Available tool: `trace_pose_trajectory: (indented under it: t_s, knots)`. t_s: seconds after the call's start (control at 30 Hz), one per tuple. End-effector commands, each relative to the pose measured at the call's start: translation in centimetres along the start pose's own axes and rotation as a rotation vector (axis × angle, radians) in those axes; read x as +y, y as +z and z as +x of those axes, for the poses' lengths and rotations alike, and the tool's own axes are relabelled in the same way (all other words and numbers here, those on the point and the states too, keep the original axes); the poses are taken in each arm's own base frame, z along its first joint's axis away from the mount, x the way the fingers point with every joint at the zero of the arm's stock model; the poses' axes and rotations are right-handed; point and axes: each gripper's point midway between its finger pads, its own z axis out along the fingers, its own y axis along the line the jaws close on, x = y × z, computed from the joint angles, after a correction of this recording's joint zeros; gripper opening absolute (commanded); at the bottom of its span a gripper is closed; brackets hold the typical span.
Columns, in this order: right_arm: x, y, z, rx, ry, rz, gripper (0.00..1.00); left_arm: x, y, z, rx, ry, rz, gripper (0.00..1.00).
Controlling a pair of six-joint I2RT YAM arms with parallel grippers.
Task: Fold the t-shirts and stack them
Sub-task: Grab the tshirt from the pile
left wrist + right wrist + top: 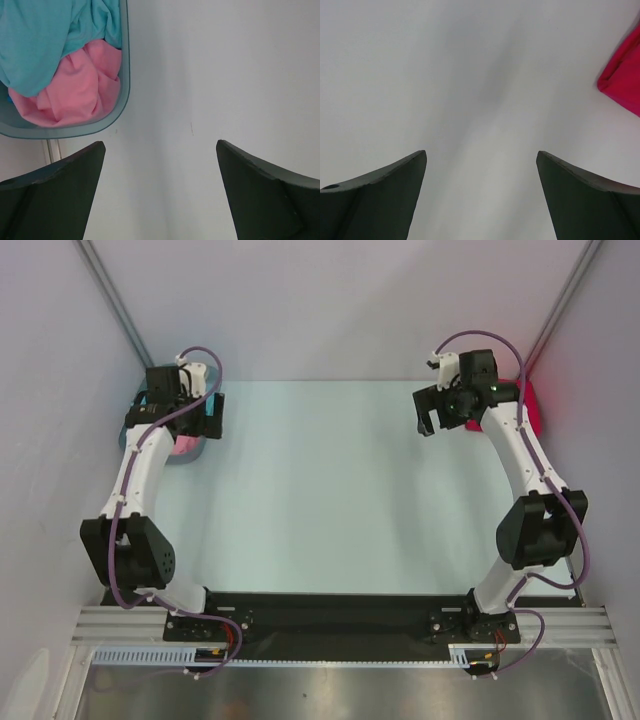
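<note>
A turquoise t-shirt (pixel 45 35) and a pink t-shirt (pixel 80 85) lie crumpled together in a grey-blue tub (pixel 123 95) at the table's far left. In the top view a bit of pink cloth (pixel 185 445) shows under the left arm. A crimson t-shirt (pixel 625 85) lies at the far right edge (pixel 532 405), mostly hidden behind the right arm. My left gripper (pixel 160 142) hangs open just right of the tub, over bare table (pixel 207 416). Left of the crimson shirt, my right gripper (pixel 481 152) is open too, with nothing between its fingers (pixel 432 420).
The pale table top (pixel 330 490) runs between the two arms. Grey walls close in the back and both sides. A metal post (pixel 52 150) stands by the tub. The arm bases sit on a black rail (pixel 330 625) at the near edge.
</note>
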Motion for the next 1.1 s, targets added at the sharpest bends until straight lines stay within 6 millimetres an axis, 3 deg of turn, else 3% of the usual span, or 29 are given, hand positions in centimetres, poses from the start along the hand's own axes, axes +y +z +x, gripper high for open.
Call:
trace_pose_trajectory:
  t_s: [0.0,0.07,0.17,0.2,0.23,0.33,0.4,0.6,0.7,0.83,0.97,1.07]
  knots:
    - [-0.4,0.3,-0.9,-0.02,-0.029,0.046,1.0,0.5,-2.7,-3.7,-0.118,0.022,-0.027,1.0]
    - [-0.3,0.2,-0.9,-0.011,-0.082,0.044,1.0,0.3,-2.7,-3.6,-0.114,0.053,-0.009,1.0]
    - [0.1,-0.2,0.0,0.007,-0.152,0.006,1.0,1.7,-1.2,-3.6,-0.061,0.017,-0.033,1.0]
    - [0.1,0.0,0.5,0.003,-0.144,-0.009,1.0,1.3,-1.9,-4.8,-0.068,-0.006,0.023,1.0]
    - [0.3,-0.2,0.6,-0.009,-0.16,-0.034,1.0,1.5,-0.3,-4.5,-0.029,-0.034,0.034,1.0]
    - [0.1,-0.2,1.1,0.007,-0.197,-0.046,1.0,3.0,1.1,-5.3,-0.038,-0.021,0.0,1.0]
    - [-0.6,0.9,1.7,0.042,-0.166,-0.026,1.0,3.8,3.3,-5.2,-0.03,-0.016,-0.026,1.0]
    - [-2.0,2.0,1.8,0.056,-0.133,-0.017,1.0,5.1,9.1,-4.6,0.042,0.047,-0.041,0.85]
    - [-2.6,1.6,1.5,0.043,-0.141,0.002,1.0,6.6,11.2,-4.5,0.071,0.1,-0.089,0.85]
    - [-3.4,1.2,1.6,0.033,-0.129,0.019,1.0,8.9,12.4,-5.5,0.081,0.167,-0.193,0.85]
    - [-2.9,1.5,2.7,0.053,-0.117,-0.002,1.0,11.9,11.8,-7.7,0.044,0.21,-0.345,0.88]
    - [-2.6,1.6,3.0,0.053,-0.108,-0.008,0.99,12.3,11.8,-8.2,0.035,0.251,-0.374,0.89]
